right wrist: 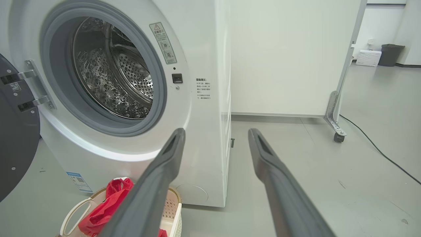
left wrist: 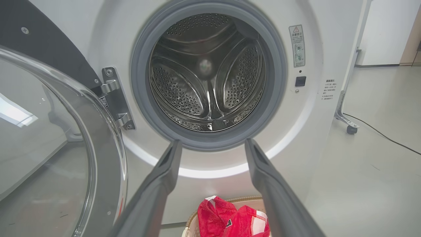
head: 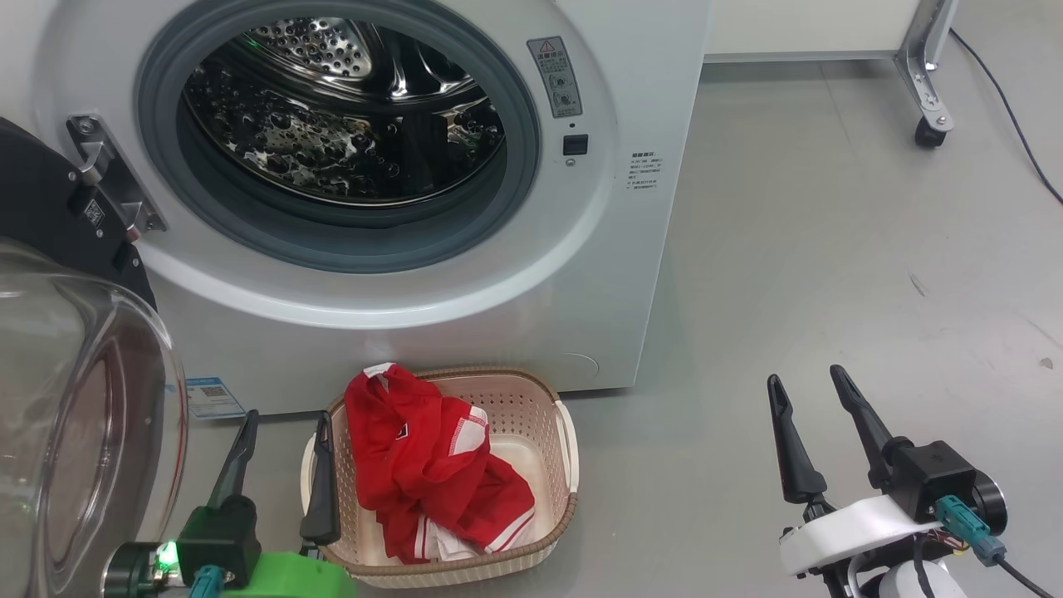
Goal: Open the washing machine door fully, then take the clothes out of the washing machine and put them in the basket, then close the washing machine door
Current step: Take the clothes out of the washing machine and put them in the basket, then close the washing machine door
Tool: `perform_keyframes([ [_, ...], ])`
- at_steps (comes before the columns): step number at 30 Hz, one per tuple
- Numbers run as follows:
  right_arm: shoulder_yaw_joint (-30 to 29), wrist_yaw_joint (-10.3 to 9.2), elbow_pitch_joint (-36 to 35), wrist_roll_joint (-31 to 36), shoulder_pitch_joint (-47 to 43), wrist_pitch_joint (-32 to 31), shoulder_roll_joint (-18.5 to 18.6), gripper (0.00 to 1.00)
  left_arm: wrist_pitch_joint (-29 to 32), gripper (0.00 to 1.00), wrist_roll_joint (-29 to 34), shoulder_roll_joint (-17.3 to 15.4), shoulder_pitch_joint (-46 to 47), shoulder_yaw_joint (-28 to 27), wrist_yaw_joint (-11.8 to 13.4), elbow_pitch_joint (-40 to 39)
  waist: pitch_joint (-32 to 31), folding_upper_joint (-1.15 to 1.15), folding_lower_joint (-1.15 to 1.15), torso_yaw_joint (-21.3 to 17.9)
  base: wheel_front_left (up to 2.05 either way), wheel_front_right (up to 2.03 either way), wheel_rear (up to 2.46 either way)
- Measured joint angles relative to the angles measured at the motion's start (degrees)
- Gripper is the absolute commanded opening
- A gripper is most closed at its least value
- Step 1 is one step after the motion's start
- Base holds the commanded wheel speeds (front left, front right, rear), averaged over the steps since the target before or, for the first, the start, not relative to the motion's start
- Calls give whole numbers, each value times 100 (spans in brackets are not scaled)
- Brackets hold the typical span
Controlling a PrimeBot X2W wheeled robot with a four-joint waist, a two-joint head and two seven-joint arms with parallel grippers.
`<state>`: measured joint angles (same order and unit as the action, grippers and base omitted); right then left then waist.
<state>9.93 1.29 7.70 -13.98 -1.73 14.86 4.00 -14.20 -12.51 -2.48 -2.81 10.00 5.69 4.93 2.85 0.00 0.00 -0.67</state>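
Left gripper and right gripper both gape wide.

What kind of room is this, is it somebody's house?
Probably a lab or test room, not a home. The washing machine stands on a bare grey floor beside a white partition on wheels, with a loose cable trailing across the floor.

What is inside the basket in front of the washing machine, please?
The red clothes with white trim lie heaped in the basket, filling its left side, while its right side is bare. Whatever lies beneath the heap is covered.
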Motion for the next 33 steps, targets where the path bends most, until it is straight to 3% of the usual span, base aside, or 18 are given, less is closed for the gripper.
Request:
perform_keyframes([
  [33, 31, -85, -142, -10, -130, -94, -2, 100, 264, 100, 143, -7, -252, 76, 55, -538, -87, 0, 0, -12, -8, 8, 0],
])
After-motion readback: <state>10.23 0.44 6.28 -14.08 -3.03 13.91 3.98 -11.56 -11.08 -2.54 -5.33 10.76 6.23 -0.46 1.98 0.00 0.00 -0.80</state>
